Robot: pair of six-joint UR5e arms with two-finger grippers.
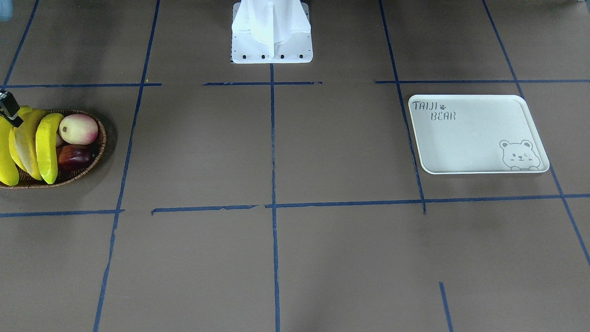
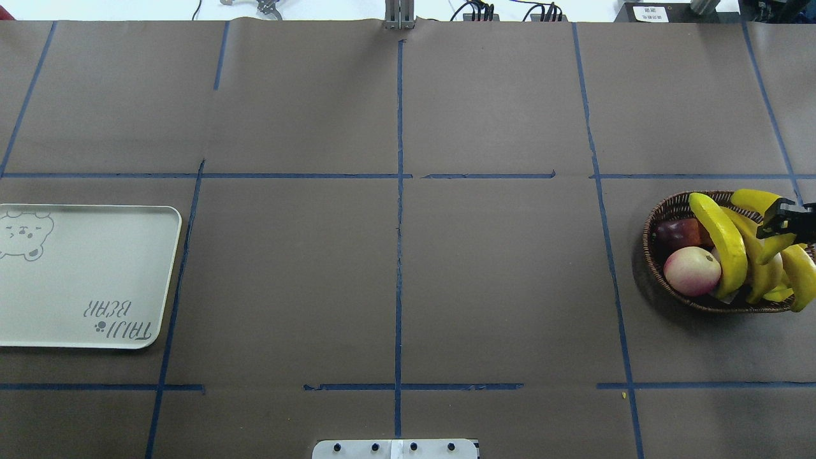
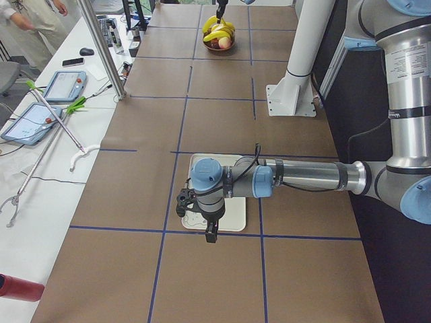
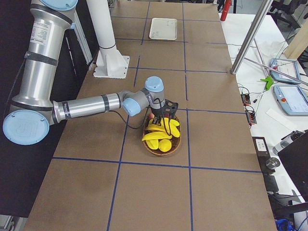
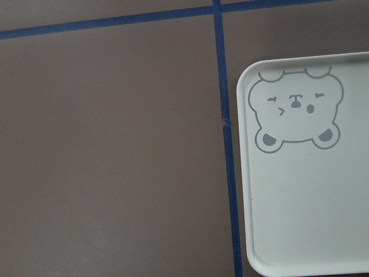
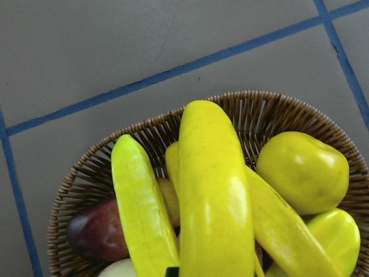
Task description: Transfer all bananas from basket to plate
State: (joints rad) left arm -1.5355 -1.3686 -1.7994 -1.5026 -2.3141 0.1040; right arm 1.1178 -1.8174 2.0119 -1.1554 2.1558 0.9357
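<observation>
Bananas (image 2: 727, 245): piled in the basket (image 2: 656, 217), at the table's right end.
Plate (image 2: 89, 274): well apart, at the left end.
Right gripper (image 2: 781, 222): down among the bananas; most likely pinching one.
Left gripper (image 3: 210, 232): above the plate's edge; empty; cannot tell whether it is open.

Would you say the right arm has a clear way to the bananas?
Probably yes: the right claw sits right at the bananas, which lie uncovered on top of the other fruit in the basket.
</observation>
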